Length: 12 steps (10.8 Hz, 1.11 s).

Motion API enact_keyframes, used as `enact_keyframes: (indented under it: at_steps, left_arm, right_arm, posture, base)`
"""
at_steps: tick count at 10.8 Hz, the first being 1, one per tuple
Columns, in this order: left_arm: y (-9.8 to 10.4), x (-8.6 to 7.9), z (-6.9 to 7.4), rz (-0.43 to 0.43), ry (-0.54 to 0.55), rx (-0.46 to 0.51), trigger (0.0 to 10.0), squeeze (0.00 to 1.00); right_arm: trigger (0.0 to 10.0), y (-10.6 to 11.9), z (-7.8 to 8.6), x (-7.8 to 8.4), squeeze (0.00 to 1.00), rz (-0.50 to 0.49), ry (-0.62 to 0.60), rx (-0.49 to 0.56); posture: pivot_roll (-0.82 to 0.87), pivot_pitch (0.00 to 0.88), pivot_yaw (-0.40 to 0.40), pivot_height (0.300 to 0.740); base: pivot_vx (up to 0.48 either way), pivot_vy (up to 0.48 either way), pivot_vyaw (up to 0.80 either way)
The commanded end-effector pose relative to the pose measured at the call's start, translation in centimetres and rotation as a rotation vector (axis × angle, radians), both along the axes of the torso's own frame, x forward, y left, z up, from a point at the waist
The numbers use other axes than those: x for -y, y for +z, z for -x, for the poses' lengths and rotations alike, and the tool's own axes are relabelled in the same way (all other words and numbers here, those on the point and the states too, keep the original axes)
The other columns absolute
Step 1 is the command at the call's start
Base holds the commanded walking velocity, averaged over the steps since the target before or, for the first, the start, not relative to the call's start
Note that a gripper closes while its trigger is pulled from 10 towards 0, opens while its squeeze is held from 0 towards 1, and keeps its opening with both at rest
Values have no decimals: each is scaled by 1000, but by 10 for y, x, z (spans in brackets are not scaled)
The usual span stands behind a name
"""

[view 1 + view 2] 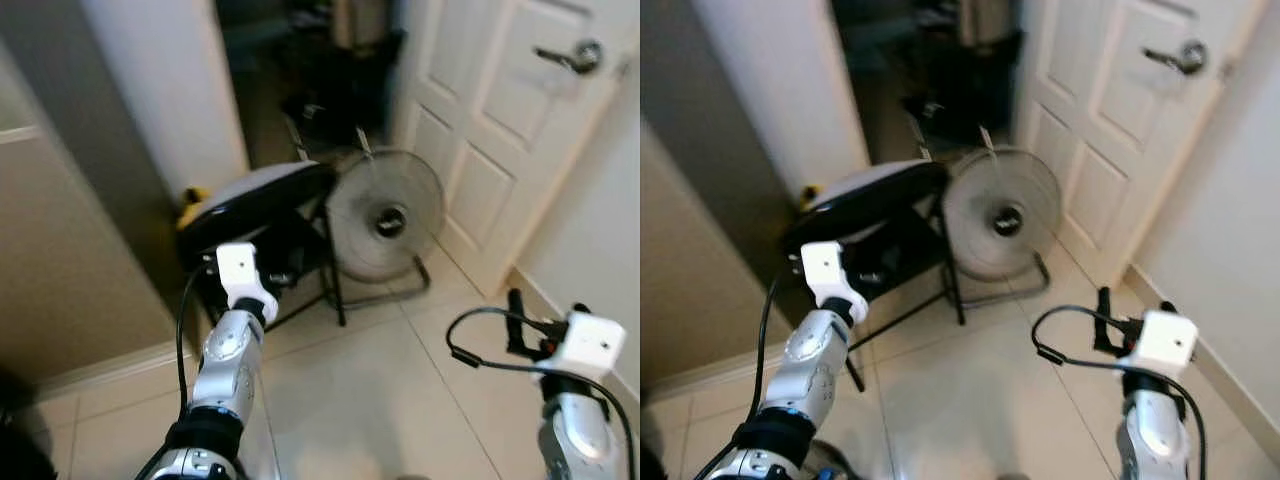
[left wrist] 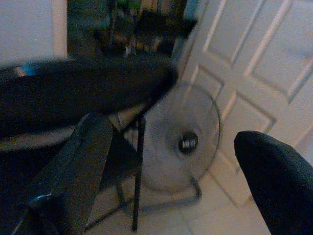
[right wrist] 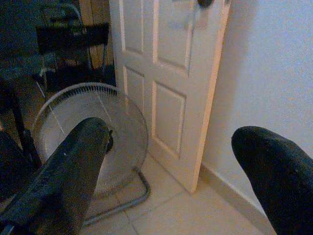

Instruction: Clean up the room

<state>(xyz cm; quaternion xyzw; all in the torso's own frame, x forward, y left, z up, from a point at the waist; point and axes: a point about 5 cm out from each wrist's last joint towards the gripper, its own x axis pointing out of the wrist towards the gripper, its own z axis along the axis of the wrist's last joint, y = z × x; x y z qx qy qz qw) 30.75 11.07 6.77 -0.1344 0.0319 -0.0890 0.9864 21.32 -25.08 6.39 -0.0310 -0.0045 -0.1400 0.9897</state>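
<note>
Nearest, both arms are raised over the pale tile floor [image 1: 380, 400], and neither holds anything. The left hand [image 2: 171, 191] is spread wide and empty, as the left wrist view shows; it is aimed at the stool [image 1: 262, 200] and fan [image 1: 385, 216] just ahead. The right hand [image 3: 171, 181] is likewise parted and empty, pointing toward the fan and the white door [image 1: 500, 120] beyond it.

Farther on, the black-seated stool stands by the wall corner, with something yellow [image 1: 190, 200] up at the seat's far edge, too small to identify. The round fan sits on the floor just beside the stool, in front of the door. Past them lies a dim room [image 1: 320, 60] with dark clutter, too blurred to name.

As a judgement, the cleanup looks barely begun here: nothing is gripped, no item to tidy has clearly been chosen, and the robot seems to be between pickups, heading for the doorway.
</note>
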Motion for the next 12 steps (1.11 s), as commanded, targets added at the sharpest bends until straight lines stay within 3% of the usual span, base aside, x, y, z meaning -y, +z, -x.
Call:
enact_keyframes:
  at_steps: [1,5,9,12]
  left_arm:
    - [6,6,-2,-14,-29,26,10000,0]
    - [5,17,1,-33,-121,29,10000,0]
    - [4,26,3,-63,-206,35,10000,0]
    - [2,25,3,-16,-167,12,10000,0]
  right_arm:
    - [10000,7,0,1,0,17,-6,28]
    - [10000,0,-7,-8,0,16,9,-14]
    - [10000,0,-7,-10,0,29,39,-24]
    - [10000,-2,-3,-8,0,31,42,-38]
  posture:
    - [-302,0,75,736]
    - [-278,0,77,736]
    - [-283,0,72,736]
    - [-283,0,65,736]
  base:
    - [0,0,0]
    - [0,0,0]
    - [0,-473,0]
    - [125,-398,0]
